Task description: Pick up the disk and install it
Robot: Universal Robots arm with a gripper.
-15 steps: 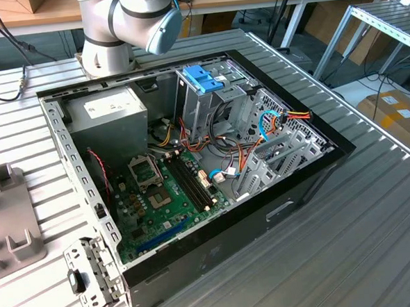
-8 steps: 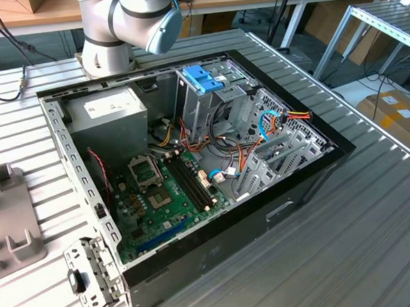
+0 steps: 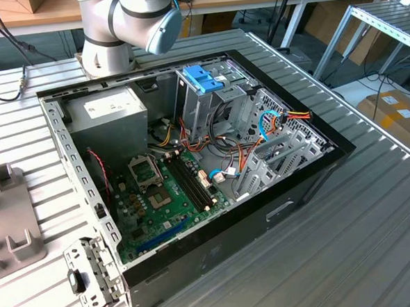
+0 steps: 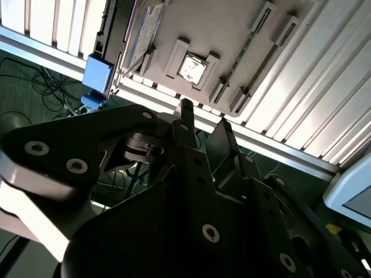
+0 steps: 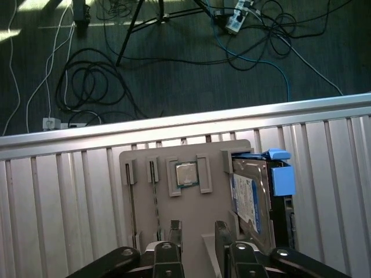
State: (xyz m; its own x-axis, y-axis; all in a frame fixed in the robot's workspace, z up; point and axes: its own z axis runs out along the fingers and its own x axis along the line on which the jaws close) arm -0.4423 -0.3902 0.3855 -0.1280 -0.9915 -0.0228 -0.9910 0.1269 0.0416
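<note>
1. Starting at your hand [image 5: 197, 231] [image 4: 204, 119]: in both wrist views its two dark fingers [image 5: 174, 234] stand parallel with a moderate gap. Nothing sits between them, so the hand is parted and empty.
2. The hand hangs over one edge of a grey fixture plate [image 5: 145, 226], and you can see no contact with anything.
3. The disk [image 5: 250, 200] stands on edge in a slot at one side of that plate, with its silver body and labelled face showing. Its blue carrier frame [image 5: 282, 179] [image 4: 97, 75] is on the outer side. The disk is near the hand but apart from the fingers, so it is not yet picked up.
4. A small square processor chip [image 5: 186, 175] sits in a holder at the middle of the plate, just beside the disk's slot.
5. The plate lies on the ribbed metal bench [image 5: 58, 197]. Past the bench edge you see a dark floor [image 5: 174, 75] strewn with loose cables.
6. In the exterior view, the robot arm [image 3: 124, 26] rises in the upper left of the frame, behind an open computer case [image 3: 298, 189] that fills the middle.
7. Inside the case, a blue bracket [image 3: 204, 77] tops the metal drive cage [image 3: 209, 108] in the upper middle. A grey power supply [image 3: 108, 114] lies toward the exterior view's left, and the green motherboard [image 3: 169, 190] lies lower down.
</note>
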